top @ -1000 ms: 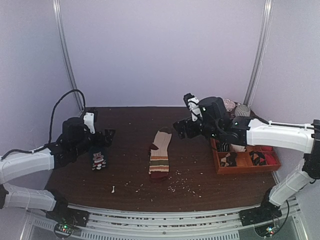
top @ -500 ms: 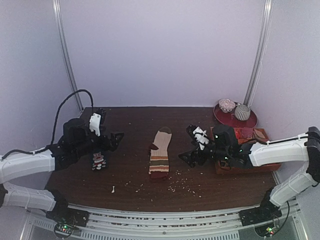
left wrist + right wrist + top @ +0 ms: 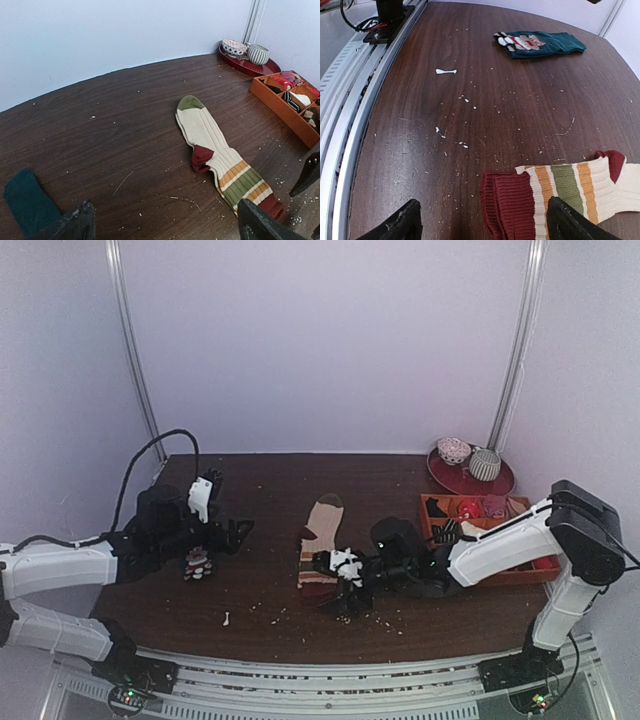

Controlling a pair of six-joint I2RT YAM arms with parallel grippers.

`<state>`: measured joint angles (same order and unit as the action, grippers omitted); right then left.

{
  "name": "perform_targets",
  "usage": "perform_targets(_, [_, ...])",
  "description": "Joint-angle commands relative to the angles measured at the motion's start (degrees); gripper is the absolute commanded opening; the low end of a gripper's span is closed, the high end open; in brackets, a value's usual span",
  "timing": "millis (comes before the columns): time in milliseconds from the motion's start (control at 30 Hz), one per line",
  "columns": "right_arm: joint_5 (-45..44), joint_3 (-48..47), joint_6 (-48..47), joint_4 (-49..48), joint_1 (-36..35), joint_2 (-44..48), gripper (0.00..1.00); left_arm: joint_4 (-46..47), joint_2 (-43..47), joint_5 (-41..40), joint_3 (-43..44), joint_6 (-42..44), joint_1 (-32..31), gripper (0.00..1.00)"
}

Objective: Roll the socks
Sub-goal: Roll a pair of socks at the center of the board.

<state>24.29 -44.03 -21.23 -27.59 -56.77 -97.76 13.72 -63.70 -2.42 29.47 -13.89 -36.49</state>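
Socks (image 3: 320, 552) lie flat on the bench (image 3: 270, 480), dark-red cuff (image 3: 509, 207) facing your open right pincer (image 3: 485, 216), likely set low to start the roll; your left pincer (image 3: 165, 222) hovers open, well apart.

A dark brown wood-grain desk (image 3: 270, 480) fills the floor of a small booth, its top flecked with white crumbs (image 3: 372, 617), thickest toward the near edge. Behind it stands a plain, pale lilac-white back wall (image 3: 320, 340), smooth and without windows. It meets side walls of the same pale colour at two slim silver metal uprights, the left upright (image 3: 135, 360) and the right upright (image 3: 518, 340), which both lean slightly outward toward the top. A slotted silver aluminium rail (image 3: 330, 665) runs along the desk's near edge. The light is soft and even, with a faint violet cast.
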Motion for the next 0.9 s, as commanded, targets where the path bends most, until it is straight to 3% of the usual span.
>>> perform_targets(0, [0.61, -2.51, -6.43, 4.81, -0.53, -3.45, 0.85, 2.6, 0.34, -0.89, -1.02, 1.32, -0.14, 0.98])
perform_targets(333, [-3.94, -8.06, -7.39, 9.74, 0.74, -10.5, 0.73, 2.11, 0.16, -1.63, -1.44, 1.8, -0.12, 0.98])
perform_targets(567, [-7.16, -9.05, -6.01, 12.62, 1.56, -12.8, 0.59, 1.18, 0.33, -2.02, -1.39, 2.5, -0.09, 0.98])
perform_targets(767, [-8.16, -11.16, 0.31, 20.49, 2.63, -14.6, 0.23, 1.65, 0.6, -0.91, -1.83, 2.98, -0.16, 0.98])
perform_targets(867, [-1.13, -12.94, 5.01, 24.69, 3.42, -15.61, 0.12, 3.29, 0.83, 1.48, -2.49, 3.55, -0.13, 0.98])
